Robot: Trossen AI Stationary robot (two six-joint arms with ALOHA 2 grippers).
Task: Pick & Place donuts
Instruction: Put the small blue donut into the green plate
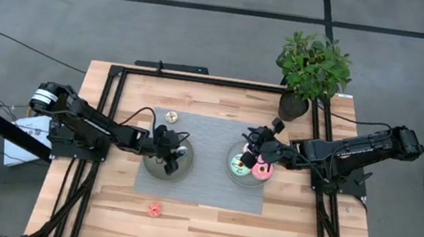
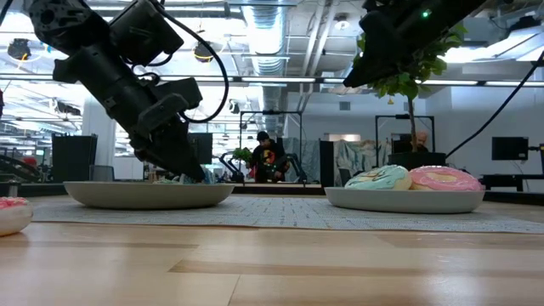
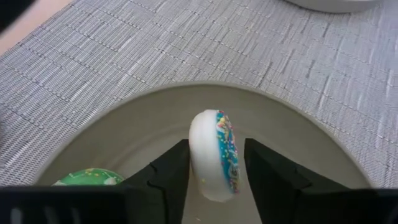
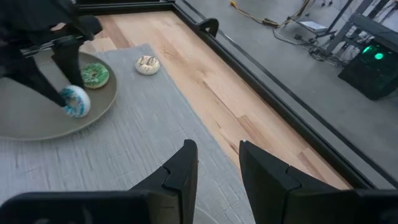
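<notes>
2 dark fingers of the left gripper [image 3: 216, 177] flank a small white ring donut with blue sprinkled icing [image 3: 216, 155], standing on edge in the grey round plate [image 3: 292, 134]; whether they pinch or release I cannot tell. Placing seems underway; next, lift clear. Right gripper [image 4: 217, 165] hovers spread, empty

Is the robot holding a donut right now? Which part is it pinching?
The left gripper has the blue sprinkled donut standing on edge between its fingers over the plate, one at each flat side. Whether they press it cannot be told. The right gripper holds nothing.
</notes>
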